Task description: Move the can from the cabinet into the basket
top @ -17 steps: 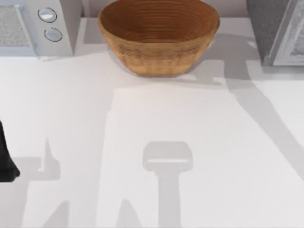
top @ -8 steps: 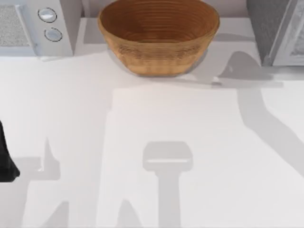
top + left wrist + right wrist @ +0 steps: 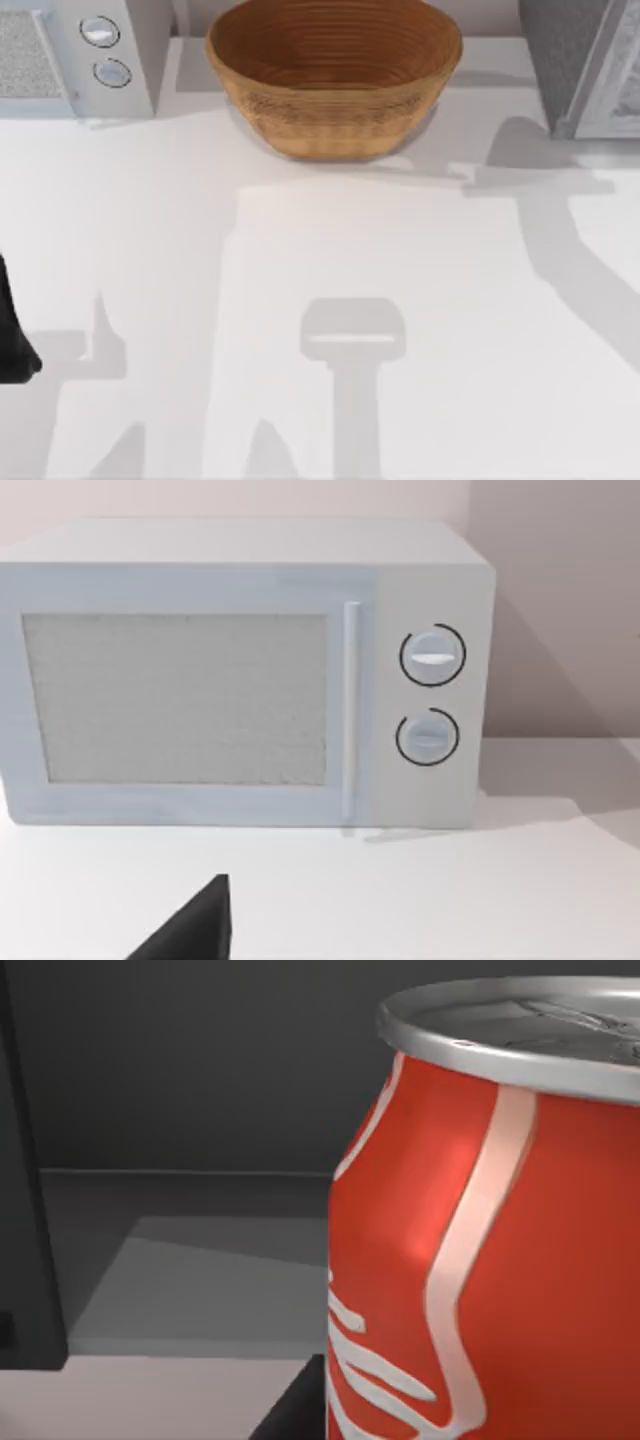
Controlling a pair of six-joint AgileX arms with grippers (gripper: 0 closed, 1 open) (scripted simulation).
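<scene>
- My right wrist view sits very close to the can (image 3: 480,1230): red side, white script, silver top, held up by my right claw in front of a grey shelf floor with dark walls behind it, which I take to be the inside of the cabinet (image 3: 580,60).
- From above, the cabinet stands at the table's far right corner, and the basket (image 3: 333,75) stands at the far middle, well apart from it, with nothing in it.
- A small dark wedge (image 3: 295,1410) shows at the lower edge of the right wrist view, just beside the can. It may be one of my right fingers, and the right claw is already on the can.
- My left arm (image 3: 12,330) waits parked at the table's left edge. Its wrist view faces the white appliance (image 3: 240,670) with two round knobs. A dark tip (image 3: 195,930) shows low in that picture; I cannot tell the left claw's state.
- Judgement: the step in hand is drawing the grasped can out of the cabinet. The can is already coming out of it.
- To do it well, I would keep the can upright and the grip firm.
- I would draw straight back out, clear of the cabinet's frame, before swinging left toward the basket.
- Over the basket, I would lower the can before letting go, since a tall can tips easily on curved wicker.
</scene>
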